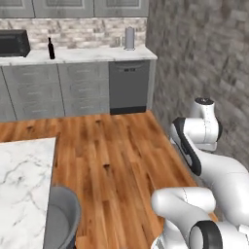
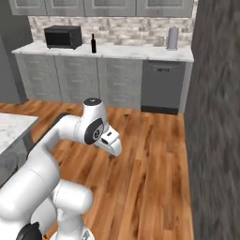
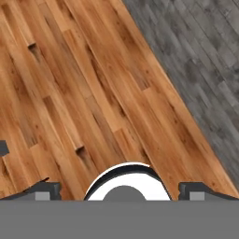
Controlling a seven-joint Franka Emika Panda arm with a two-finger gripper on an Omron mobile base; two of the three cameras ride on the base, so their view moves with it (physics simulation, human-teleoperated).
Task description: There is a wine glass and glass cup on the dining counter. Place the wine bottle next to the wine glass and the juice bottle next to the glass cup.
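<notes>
The wine bottle (image 1: pixel 51 48) (image 2: pixel 93 43), slim and black, stands upright on the far marble worktop beside the microwave (image 2: pixel 63 37). A corner of the dining counter (image 1: pixel 24 185) (image 2: pixel 11 124) reaches in from the left. My gripper (image 3: pixel 121 191) is open, its two dark fingertips (image 3: pixel 46 189) wide apart with nothing between them. It hangs over the bare wooden floor, far from the bottle, and the hand (image 2: pixel 111 144) is tucked low in front of the arm. The wine glass, glass cup and juice bottle are out of view.
Grey cabinets and a dark dishwasher (image 1: pixel 129 87) line the back wall, with a grey canister (image 1: pixel 129 38) on the worktop. A rough stone wall (image 2: pixel 215 117) closes the right side. A grey stool (image 1: pixel 61 214) sits by the dining counter. Wooden floor lies between.
</notes>
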